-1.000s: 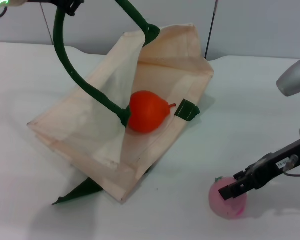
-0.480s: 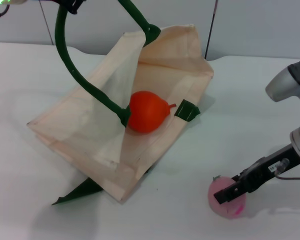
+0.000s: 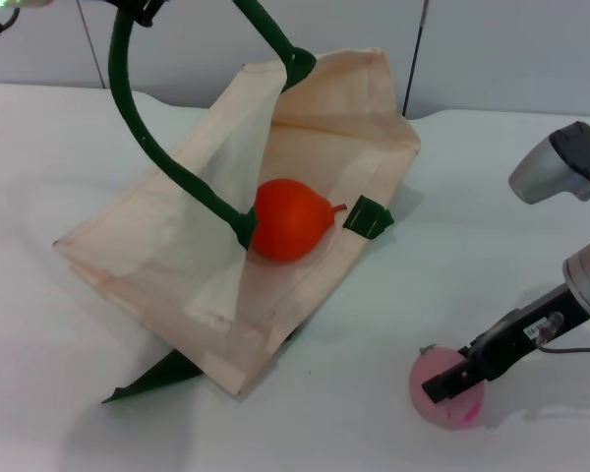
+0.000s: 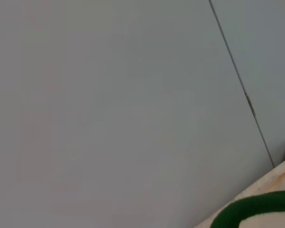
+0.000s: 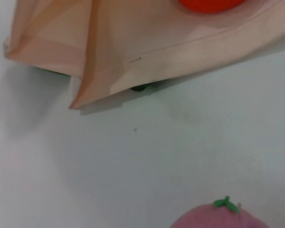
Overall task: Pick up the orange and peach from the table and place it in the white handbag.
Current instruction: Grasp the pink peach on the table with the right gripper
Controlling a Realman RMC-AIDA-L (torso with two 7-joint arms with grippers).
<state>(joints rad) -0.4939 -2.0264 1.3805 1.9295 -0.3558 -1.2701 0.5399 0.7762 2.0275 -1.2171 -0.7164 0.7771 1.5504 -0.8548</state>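
The white handbag (image 3: 177,246) lies on the table with its mouth held open. The orange (image 3: 290,218) rests inside the mouth, and its lower edge shows in the right wrist view (image 5: 209,4). My left gripper (image 3: 138,10) is at the top left, shut on the bag's green handle (image 3: 128,108) and holding it raised. That handle also shows in the left wrist view (image 4: 256,206). The peach (image 3: 450,405) sits on the table at the front right. My right gripper (image 3: 447,379) is down on the peach. The peach's top with its green stem shows in the right wrist view (image 5: 218,218).
The bag's second green handle (image 3: 152,379) sticks out from under its front corner. A green tab (image 3: 369,216) stands at the bag's rim beside the orange. The bag's edge (image 5: 156,42) lies a short way from the peach. A grey wall is behind the table.
My right arm's upper part has swung left and the gripper has shifted slightly left over the peach. The peach, bag, orange and left gripper have not moved.
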